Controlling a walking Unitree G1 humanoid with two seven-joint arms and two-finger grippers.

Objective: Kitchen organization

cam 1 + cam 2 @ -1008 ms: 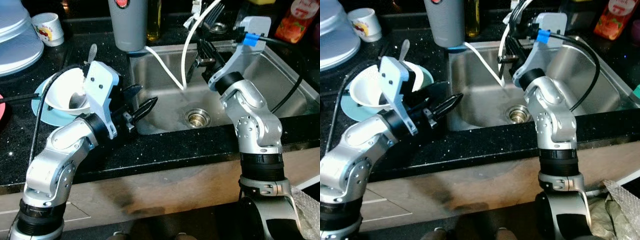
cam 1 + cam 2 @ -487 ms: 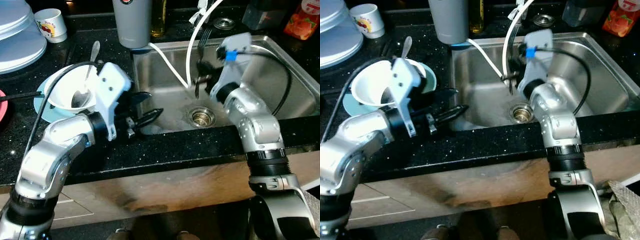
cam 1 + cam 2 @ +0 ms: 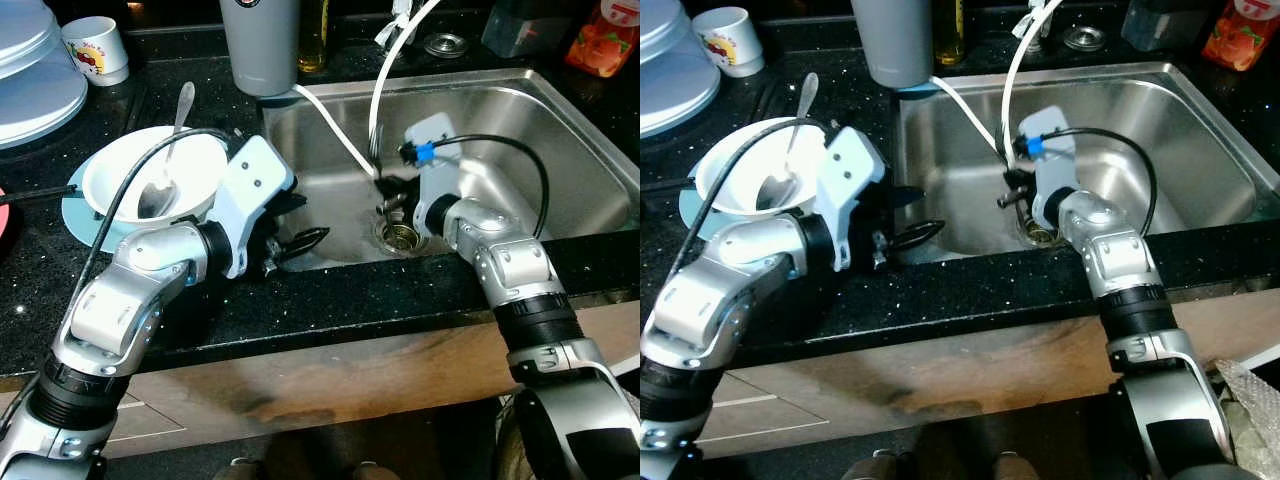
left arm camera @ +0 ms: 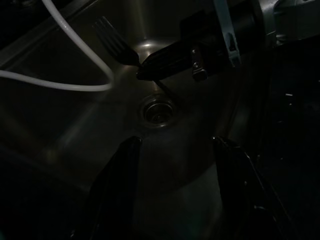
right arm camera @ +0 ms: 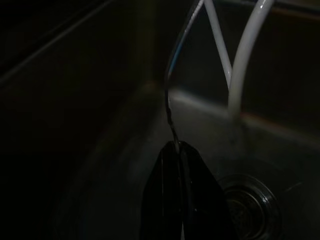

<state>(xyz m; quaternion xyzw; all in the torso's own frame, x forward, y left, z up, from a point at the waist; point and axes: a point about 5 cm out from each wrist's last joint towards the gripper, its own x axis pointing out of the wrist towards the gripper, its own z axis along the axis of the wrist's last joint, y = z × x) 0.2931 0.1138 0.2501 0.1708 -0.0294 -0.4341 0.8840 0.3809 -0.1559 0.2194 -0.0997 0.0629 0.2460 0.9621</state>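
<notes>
Right hand (image 4: 165, 62): it is clamped on the handle of a fork (image 4: 112, 42), low inside the sink (image 3: 560, 150) and just above the drain (image 3: 400, 235); in the right wrist view the two fingers are seen pressed together on the thin metal stem.
Fork: it is held with the tines up, beside the white hose (image 3: 335, 135) that loops down into the basin.
Left hand (image 3: 295, 245): the fingers are seen apart and nothing is held; it is poised at the near left edge of the sink, pointed toward the drain.
Table (image 3: 330, 300): a white bowl (image 3: 125, 180) with a spoon (image 3: 165, 180) in it is set on a pale blue plate (image 3: 80, 215) to the left of the sink; a mug (image 3: 95, 50) and a grey tumbler (image 3: 260, 45) are stood further back.
Progress: the fork is judged to be in hand but not yet put away; the bowl, spoon and plate are judged still to be sorted, so most of the tidying is left.
</notes>
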